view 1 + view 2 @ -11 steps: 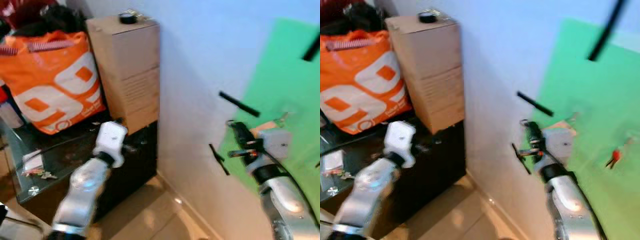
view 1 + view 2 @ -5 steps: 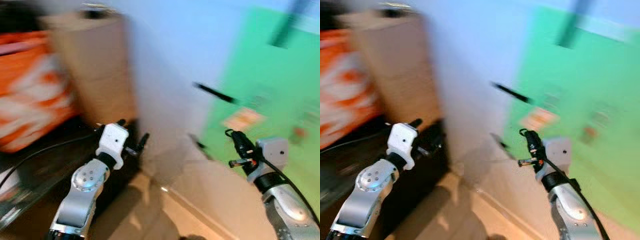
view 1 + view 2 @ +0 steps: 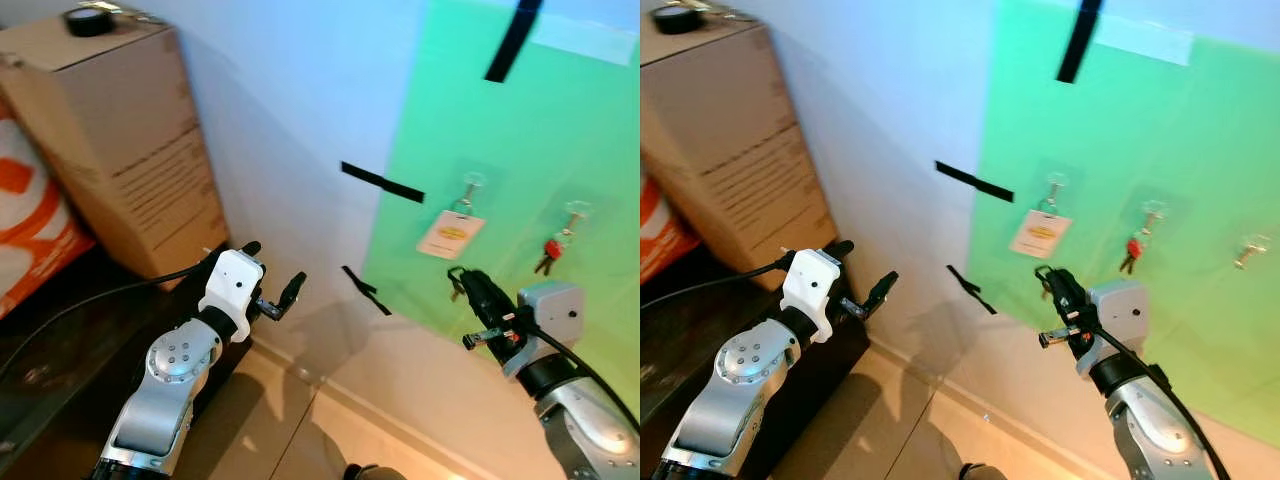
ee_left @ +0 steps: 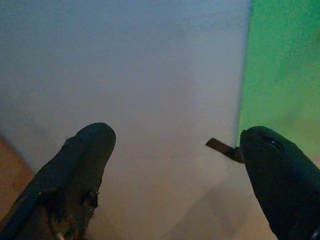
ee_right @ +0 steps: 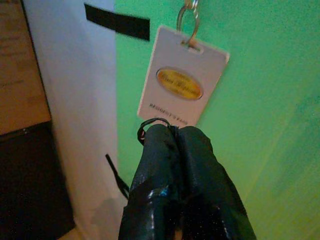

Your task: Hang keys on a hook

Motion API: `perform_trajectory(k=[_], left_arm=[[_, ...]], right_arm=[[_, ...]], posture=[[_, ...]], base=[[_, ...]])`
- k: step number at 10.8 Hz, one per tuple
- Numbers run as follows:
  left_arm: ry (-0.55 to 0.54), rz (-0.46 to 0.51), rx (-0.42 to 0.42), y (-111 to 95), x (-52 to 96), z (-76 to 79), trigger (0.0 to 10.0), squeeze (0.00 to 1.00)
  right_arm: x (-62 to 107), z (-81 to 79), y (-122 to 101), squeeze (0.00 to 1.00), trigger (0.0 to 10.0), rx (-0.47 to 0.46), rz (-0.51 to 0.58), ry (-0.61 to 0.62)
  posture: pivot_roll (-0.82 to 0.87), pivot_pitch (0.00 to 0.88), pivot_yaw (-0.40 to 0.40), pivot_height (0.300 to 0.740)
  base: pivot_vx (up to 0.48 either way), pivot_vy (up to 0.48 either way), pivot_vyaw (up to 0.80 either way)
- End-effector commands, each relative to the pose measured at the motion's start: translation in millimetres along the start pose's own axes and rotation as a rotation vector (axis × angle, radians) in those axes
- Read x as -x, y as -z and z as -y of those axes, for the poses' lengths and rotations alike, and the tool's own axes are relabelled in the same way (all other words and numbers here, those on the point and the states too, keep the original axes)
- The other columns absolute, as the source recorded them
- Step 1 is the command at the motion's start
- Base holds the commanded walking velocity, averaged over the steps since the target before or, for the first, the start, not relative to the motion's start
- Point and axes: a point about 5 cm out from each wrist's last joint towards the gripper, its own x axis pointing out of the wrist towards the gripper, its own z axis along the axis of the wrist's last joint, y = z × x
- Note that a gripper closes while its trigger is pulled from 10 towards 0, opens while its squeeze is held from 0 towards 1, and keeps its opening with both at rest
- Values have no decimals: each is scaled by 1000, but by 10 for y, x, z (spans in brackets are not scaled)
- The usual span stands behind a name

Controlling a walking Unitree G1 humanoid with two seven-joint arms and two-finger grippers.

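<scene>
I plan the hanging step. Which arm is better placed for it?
Probably the right: the right gripper is shut just below the card on the green sheet. The left gripper, open, faces bare wall.

1. Green sheet (image 3: 560, 130) on wall: matt, paper-like, smooth.
2. Wall (image 3: 290, 90): plain painted, matt, pale.
3. Tape strips (image 3: 382, 183): black, matt.
4. Tag (image 5: 182, 83): smooth white plastic-looking card, glossy yellow oval label, thin metal ring at top.
5. Keys (image 3: 550, 252): metal, with red plastic-looking head.
6. Box (image 3: 110, 150): brown cardboard, matt, printed text.
7. Left gripper (image 3: 272, 303) fingers (image 4: 75, 170): black, matt, rubbery, scuffed.
8. Arms (image 3: 180, 360): silver, brushed-metal look; wrist housings glossy white plastic.
9. Floor (image 3: 300, 430): beige tiles, slight sheen.
</scene>
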Motion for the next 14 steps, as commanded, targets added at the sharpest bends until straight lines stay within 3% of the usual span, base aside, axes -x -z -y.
perform_trajectory(k=[1,4,8,10,14], left_arm=[[12,-2,2,-9,-9,-6,10000,0],[9,10,-4,-30,-13,-23,10000,0],[45,7,-14,-43,-21,-25,10000,0],[62,1,-25,-49,-10,-53,10000,0],[105,48,32,-88,32,-45,10000,0]], right_arm=[[21,-13,-37,0,10000,-1,24,-20],[11,-45,-4,0,10000,-41,24,1],[52,-121,28,0,10000,-51,25,-5],[60,-189,19,0,10000,-25,25,-63],[-12,-283,-112,0,10000,13,67,-166]], posture=[[-107,0,17,740],[-104,0,29,740],[-99,0,63,740],[-87,0,80,740],[-84,5,65,740]], base=[[0,0,-788],[0,0,-788],[0,-465,-781],[0,-420,-781],[0,0,-147]])
